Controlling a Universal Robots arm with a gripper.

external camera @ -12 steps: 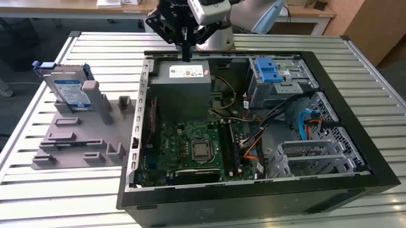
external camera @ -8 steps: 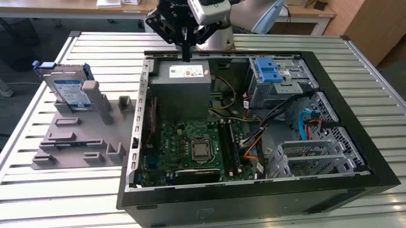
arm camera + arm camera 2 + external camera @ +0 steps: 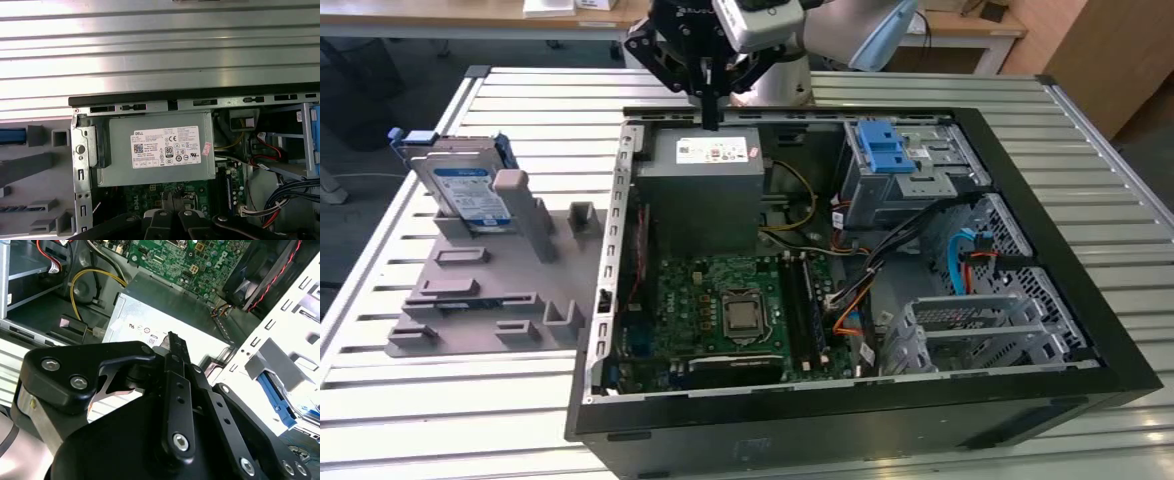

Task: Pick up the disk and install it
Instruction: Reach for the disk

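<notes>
The disk (image 3: 464,188) is a silver-grey drive with a blue-and-white label and blue side rails. It stands leaning in a grey holder (image 3: 480,290) on the table, at the exterior view's left. My gripper (image 3: 710,118) hangs over the back edge of the open computer case (image 3: 854,420), just above the grey power supply box (image 3: 707,165), well to the right of the disk. Its black fingers (image 3: 175,347) are pressed together with nothing between them. In the first wrist view the gripper (image 3: 170,200) sits over the green motherboard, and a blue rail of the disk (image 3: 12,136) shows at the edge.
Inside the case are a motherboard (image 3: 734,310), a drive bay with a blue latch (image 3: 891,150), cable bundles (image 3: 947,260) and a metal drive cage (image 3: 981,335). The case stands on a white slatted table (image 3: 520,100). Desks stand behind the table.
</notes>
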